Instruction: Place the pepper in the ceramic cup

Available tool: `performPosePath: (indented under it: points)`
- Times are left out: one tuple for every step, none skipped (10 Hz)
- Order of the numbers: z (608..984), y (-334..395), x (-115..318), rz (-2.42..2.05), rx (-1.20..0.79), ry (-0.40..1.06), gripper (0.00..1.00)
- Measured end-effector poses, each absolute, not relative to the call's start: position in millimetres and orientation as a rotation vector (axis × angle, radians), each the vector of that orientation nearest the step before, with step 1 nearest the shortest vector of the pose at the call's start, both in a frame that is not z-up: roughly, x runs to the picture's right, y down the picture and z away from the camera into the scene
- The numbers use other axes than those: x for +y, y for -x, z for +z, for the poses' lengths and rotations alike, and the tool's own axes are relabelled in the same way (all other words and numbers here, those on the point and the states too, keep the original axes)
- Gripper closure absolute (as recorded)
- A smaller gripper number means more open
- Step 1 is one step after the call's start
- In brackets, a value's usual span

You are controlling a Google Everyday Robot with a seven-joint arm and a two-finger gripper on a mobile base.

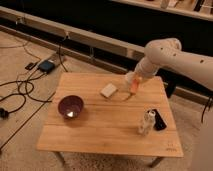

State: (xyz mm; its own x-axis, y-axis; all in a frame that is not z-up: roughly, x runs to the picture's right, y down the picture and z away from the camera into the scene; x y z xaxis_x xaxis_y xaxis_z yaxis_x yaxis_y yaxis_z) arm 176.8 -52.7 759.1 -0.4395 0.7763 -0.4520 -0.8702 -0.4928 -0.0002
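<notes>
The orange pepper (133, 89) hangs tilted, its thin tip pointing down toward the wooden table (110, 130). My gripper (134, 82) is shut on its upper end and holds it well above the table's far right part. The arm comes in from the right. A small, pale whitish block lies on the table a short way left of the pepper, apart from it.
A wide dark purple bowl (70, 106) sits at the table's left. A clear slim bottle (145, 122) stands at the right front with a small black object (159, 120) beside it. Cables and a blue device (46, 66) lie on the floor at the left.
</notes>
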Motion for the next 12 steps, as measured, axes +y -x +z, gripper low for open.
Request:
performPosePath:
  points:
    - [760.1,-177.9,-64.3,2.086,0.29,0.545,1.0]
    - [761.8,-179.8,-71.3,2.123,0.298,0.587,1.0]
    - [764.6,-183.1,-74.3,2.159,0.314,0.621,1.0]
    - [771.1,-189.7,-75.5,2.224,0.345,0.682,1.0]
    - [776.8,-192.0,-73.1,2.256,0.365,0.727,1.0]
    - [783.4,-192.0,-71.1,2.285,0.375,0.782,1.0]
    - [790.2,-190.5,-69.7,2.312,0.377,0.844,1.0]
    - [792.3,-189.8,-68.2,2.32,0.382,0.872,1.0]
    - [793.1,-190.1,-68.1,2.324,0.381,0.879,1.0]
    - [793.4,-190.0,-68.1,2.324,0.381,0.879,1.0]
    - [793.4,-190.1,-68.0,2.324,0.381,0.878,1.0]
    - [793.5,-190.1,-67.9,2.324,0.381,0.878,1.0]
